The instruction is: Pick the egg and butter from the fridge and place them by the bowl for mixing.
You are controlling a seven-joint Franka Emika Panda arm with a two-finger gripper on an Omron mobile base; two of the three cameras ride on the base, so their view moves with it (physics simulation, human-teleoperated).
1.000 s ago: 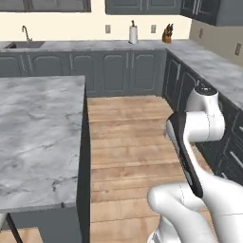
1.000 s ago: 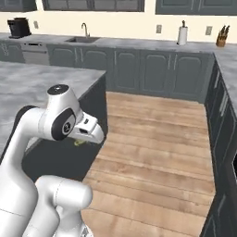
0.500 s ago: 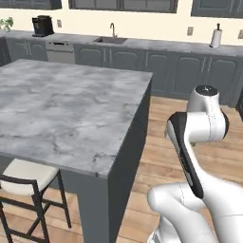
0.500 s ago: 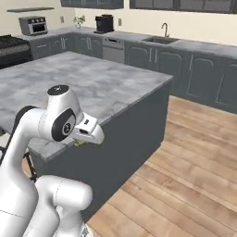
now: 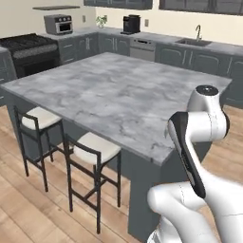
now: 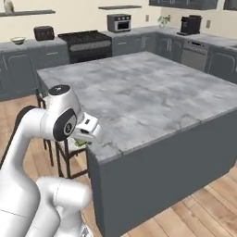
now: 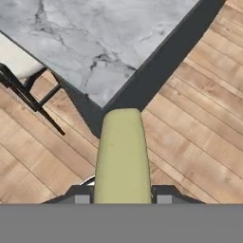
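Between the fingers of the pincer [image 7: 122,197], the butter [image 7: 121,156] is clamped, above the wooden floor [image 7: 199,109] beside a corner of the grey marble island [image 5: 114,90]. The base has turned: two stools [image 5: 92,149] and a stove [image 6: 88,41] now show along with the sink run.

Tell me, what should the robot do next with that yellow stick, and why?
Probably keep carrying it onward. The pincer is shut on the butter, which hangs over the wooden floor beside a corner of the marble island, not over it, so letting go here would drop it.
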